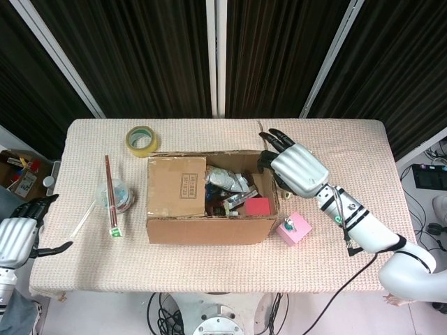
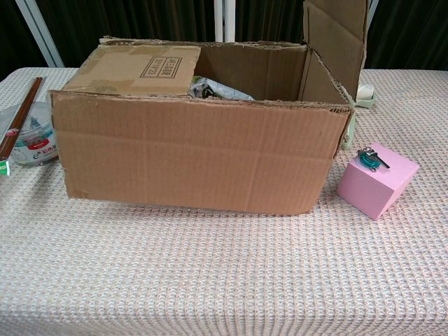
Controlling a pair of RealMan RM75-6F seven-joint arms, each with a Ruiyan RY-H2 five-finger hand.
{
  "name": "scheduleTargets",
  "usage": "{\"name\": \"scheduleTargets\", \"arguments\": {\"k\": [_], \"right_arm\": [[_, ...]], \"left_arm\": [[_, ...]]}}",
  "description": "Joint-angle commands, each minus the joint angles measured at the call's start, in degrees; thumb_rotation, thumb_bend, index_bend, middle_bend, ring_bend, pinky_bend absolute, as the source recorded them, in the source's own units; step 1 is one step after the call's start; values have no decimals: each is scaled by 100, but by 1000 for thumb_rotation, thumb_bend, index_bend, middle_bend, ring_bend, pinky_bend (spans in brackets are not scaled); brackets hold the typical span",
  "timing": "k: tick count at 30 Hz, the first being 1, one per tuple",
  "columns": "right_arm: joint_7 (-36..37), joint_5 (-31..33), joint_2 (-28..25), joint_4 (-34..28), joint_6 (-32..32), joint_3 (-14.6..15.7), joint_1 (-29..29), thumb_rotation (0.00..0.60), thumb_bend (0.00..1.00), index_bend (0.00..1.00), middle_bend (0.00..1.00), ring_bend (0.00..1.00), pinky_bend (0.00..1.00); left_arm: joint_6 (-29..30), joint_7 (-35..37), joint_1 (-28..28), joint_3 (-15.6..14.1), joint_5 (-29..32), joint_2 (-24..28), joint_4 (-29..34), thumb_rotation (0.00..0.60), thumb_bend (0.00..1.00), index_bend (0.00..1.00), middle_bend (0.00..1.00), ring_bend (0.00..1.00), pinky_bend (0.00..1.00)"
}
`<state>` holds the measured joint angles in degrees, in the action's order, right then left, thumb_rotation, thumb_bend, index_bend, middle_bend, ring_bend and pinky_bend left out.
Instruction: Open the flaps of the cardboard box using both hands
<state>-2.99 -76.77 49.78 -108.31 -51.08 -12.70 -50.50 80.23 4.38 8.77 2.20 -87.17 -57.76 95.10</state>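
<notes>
1. The cardboard box (image 1: 209, 199) sat in the middle of the table (image 1: 349, 146), with its long side facing you.
2. Its right flap (image 2: 336, 31) stood straight up, so you could see packets and a red thing inside the box.
3. Its left flap (image 1: 177, 186) lay flat over the left part of the box.
4. Your right hand (image 1: 297, 167) was just past the right end of the box, by the raised flap. Its fingers were spread out and held nothing that you could see.
5. Your left hand (image 1: 17, 234) was at the table's left edge. Its fingers were apart and it held nothing.
6. A pink block (image 1: 294, 229) sat just beside the box's right front corner.
7. A tape roll (image 1: 142, 139) lay behind the box, and chopsticks (image 1: 110, 194) lay to its left.
</notes>
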Motion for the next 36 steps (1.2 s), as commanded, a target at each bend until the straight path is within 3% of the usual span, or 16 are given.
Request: {"name": "scheduleTargets", "arguments": {"k": [1,10,18,23,28,31,36], "right_arm": [[290,-214,-206,7,-167,32,217,600,977,415,317,0,0],[980,-543,-697,114,-252,214,683,600,969,320,296,0,0],[1561,-689,-776,472,-282,447,1078,600,969,259,298,0,0],[1995,-931,-784,670,-617,466,1312,600,967,217,298,0,0],[2275,-1192,-871,704,-1084,437,1541,600,943,95,287,0,0],[2249,-1233,-876,654,-1353,408,1679,600,922,8,219,0,0],[2015,-1317,-837,485,-1877,375,1962,600,897,0,33,0,0]], "left_arm": [[-24,-39,17,-2,16,-7,44,432,0,109,174,138,209],[-121,-105,75,-29,25,-50,133,433,0,109,173,137,209],[-108,-199,108,-21,1,-31,232,436,0,109,174,137,209],[-32,-216,132,59,22,60,333,433,0,109,173,138,209],[-124,-127,299,195,22,177,506,435,0,109,173,138,209],[-355,-53,562,337,-9,238,633,433,0,109,173,138,209],[-1036,-407,1361,814,142,116,846,438,0,109,174,138,209]]}}
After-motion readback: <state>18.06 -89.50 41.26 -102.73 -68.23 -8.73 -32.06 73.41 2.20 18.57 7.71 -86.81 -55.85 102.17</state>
